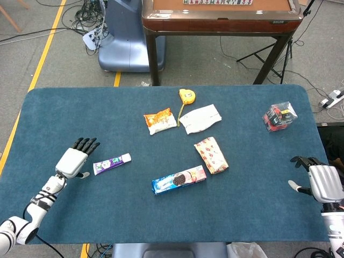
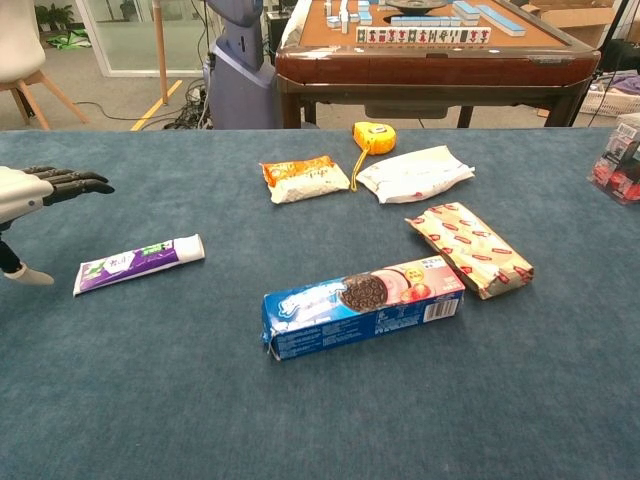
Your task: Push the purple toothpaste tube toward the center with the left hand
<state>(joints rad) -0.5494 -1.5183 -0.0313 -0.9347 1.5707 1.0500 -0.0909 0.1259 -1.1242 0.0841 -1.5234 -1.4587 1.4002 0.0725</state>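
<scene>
Purple toothpaste tube (image 1: pixel 112 163) just beside left hand (image 1: pixel 74 162), thumb tip near its crimped end, fingers (image 2: pixel 78 184) spread, empty

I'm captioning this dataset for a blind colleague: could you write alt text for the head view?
The robot's open left hand hovers just left of a purple toothpaste tube on a blue table. Snack packets, a cookie box and a yellow tape measure lie near the middle. The right hand hovers open at the right edge.
</scene>
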